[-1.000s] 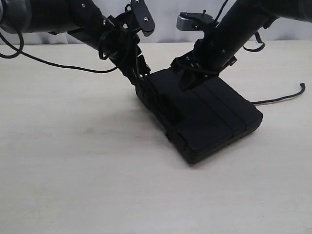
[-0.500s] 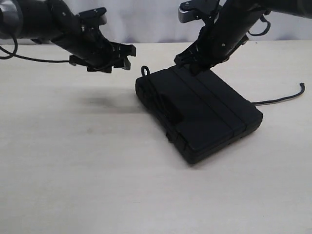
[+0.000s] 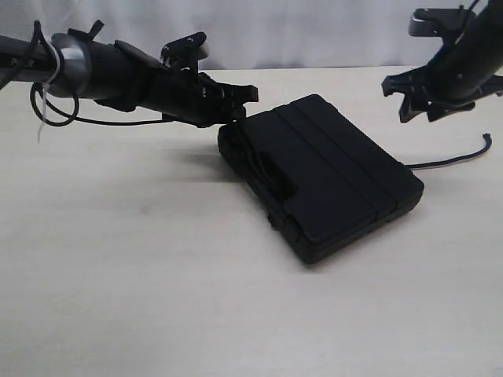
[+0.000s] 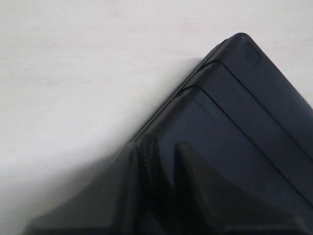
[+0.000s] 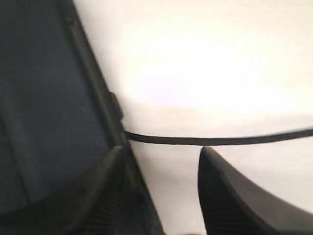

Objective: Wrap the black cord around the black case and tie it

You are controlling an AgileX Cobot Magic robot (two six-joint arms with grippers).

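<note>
Black case (image 3: 330, 177) is seen lying flat on the desk (image 3: 157, 275), lid up, with raised bands across the lid and the handle side turned toward the camera. The black cord (image 3: 452, 160) is seen leaving the case edge on the right arm's side and running over the bare desk away from the case, ending in an upturned tip well clear of the case. In the right wrist view the cord (image 5: 220, 140) is seen meeting the case (image 5: 44, 98) at its side wall; whether it passes beneath the case cannot be told. A thin dark line is noted along the handle side of the case, black on black, and it cannot be confirmed as cord. The left gripper (image 3: 242, 104) is held low at the far case corner on the left arm's side, just beside or touching it; contact cannot be resolved. In the left wrist view its fingers (image 4: 195, 186) are blurred dark shapes over the case lid (image 4: 244, 122), and whether they are released or clenched cannot be told. The right gripper (image 3: 413, 94) is raised above the desk, apart from the case on the cord's side. Its fingers (image 5: 234, 196) are spread, with bare desk between them, and nothing is grasped.
</note>
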